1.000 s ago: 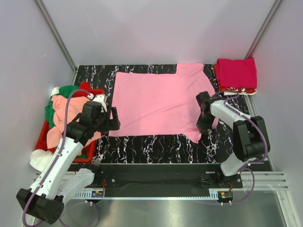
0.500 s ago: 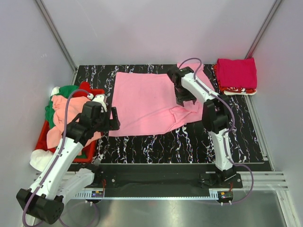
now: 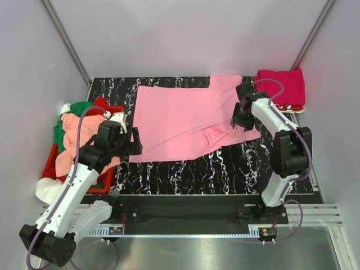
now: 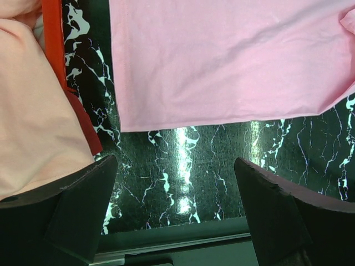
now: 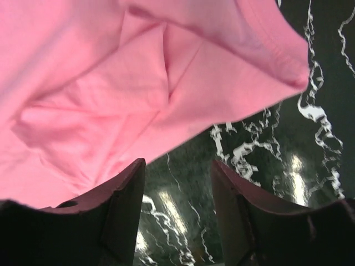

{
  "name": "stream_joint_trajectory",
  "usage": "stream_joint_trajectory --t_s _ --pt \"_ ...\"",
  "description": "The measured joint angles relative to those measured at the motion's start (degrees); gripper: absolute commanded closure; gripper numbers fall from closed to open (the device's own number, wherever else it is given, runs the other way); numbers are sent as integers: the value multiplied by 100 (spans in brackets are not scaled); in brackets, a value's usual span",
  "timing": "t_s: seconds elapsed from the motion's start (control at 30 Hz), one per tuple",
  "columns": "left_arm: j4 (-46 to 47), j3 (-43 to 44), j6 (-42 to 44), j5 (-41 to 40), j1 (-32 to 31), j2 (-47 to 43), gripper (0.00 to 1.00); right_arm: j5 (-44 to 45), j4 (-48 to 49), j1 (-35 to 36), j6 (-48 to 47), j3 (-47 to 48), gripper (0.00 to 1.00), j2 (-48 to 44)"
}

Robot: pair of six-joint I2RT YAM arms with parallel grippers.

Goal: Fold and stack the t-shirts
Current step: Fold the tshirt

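Note:
A light pink t-shirt (image 3: pixel 180 121) lies spread on the black marble table (image 3: pixel 185 174), and fills the top of the left wrist view (image 4: pixel 222 61). Its near right sleeve is folded inward into a wrinkled flap (image 3: pixel 216 136), which also shows in the right wrist view (image 5: pixel 100 105). My right gripper (image 3: pixel 239 120) hovers over the shirt's right edge; it stands open (image 5: pixel 177 164) with only bare table between its fingers. My left gripper (image 3: pixel 133 147) is wide open (image 4: pixel 176 163) just off the shirt's near left corner, holding nothing. A folded magenta t-shirt (image 3: pixel 281 87) tops a stack at the back right.
A red crate (image 3: pixel 100 185) at the table's left edge holds a heap of salmon (image 3: pixel 79 138), green (image 3: pixel 76 108) and white (image 3: pixel 45 188) shirts; its wall (image 4: pixel 52 33) and the salmon cloth (image 4: pixel 28 111) sit beside my left fingers. Grey walls enclose the table.
My right gripper, shut on the near right sleeve a second ago, carried it inward over the shirt, opened and let go, then swung back to the right edge. The left arm stayed still.

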Motion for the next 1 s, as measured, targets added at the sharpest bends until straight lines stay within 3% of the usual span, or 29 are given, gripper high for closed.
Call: stream_joint_trajectory --t_s 0.37,1.0 --pt "2 0 0 -39 0 76 6 -1023 997 -413 120 -17 50 916" --pt "-2 0 0 -48 0 168 6 -1095 1613 -481 343 -407 55 1110"
